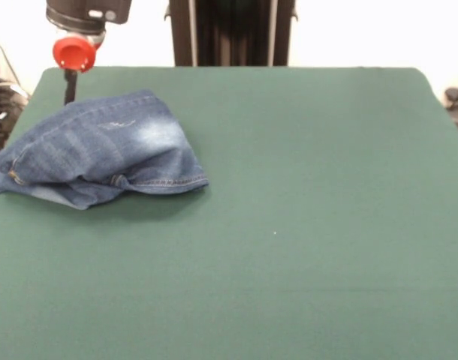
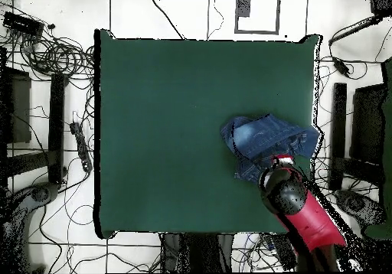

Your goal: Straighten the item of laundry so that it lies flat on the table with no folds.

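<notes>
In the front view the jeans (image 1: 101,150) lie bunched in a rounded heap at the far left of the bench (image 1: 304,225), folded over on themselves. Their left end runs to the picture's left edge, seemingly at the bench's side edge. A pale faded patch shows on the top of the heap, and a stitched hem curves along its lower right end. Just behind the heap's left part, the pincer (image 1: 69,88) comes down from above as a thin dark stem under a red round part; its tip meets the upper edge of the denim, but I cannot tell whether it is clenched or released.

To the right of the jeans, the green cloth is bare all the way to the rounded far right corner and down to the near edge, so most of the bench surface is free.

In the overhead view the bench (image 2: 176,133) is bare across its left and middle. The jeans (image 2: 264,142) sit close to the right edge, a little below mid-height, with denim reaching up to that edge. The red and black arm (image 2: 302,213) comes in from the lower right, its end over the heap's lower side.
</notes>
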Robot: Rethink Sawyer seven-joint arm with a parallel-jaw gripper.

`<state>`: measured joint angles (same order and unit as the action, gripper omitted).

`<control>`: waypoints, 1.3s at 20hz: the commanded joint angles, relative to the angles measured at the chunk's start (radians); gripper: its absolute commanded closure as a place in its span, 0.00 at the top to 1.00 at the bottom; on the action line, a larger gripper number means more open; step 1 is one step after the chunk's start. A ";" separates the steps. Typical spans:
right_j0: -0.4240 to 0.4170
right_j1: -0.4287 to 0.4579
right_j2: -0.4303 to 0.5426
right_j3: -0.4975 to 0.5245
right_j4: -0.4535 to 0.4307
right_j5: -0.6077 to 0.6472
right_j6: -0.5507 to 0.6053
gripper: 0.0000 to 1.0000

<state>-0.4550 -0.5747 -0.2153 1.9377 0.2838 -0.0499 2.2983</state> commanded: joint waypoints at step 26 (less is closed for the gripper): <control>-0.057 -0.153 0.361 0.028 0.010 -0.174 0.307 1.00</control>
<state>-0.4886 -0.6044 -0.0935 1.9392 0.3063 -0.1933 2.2985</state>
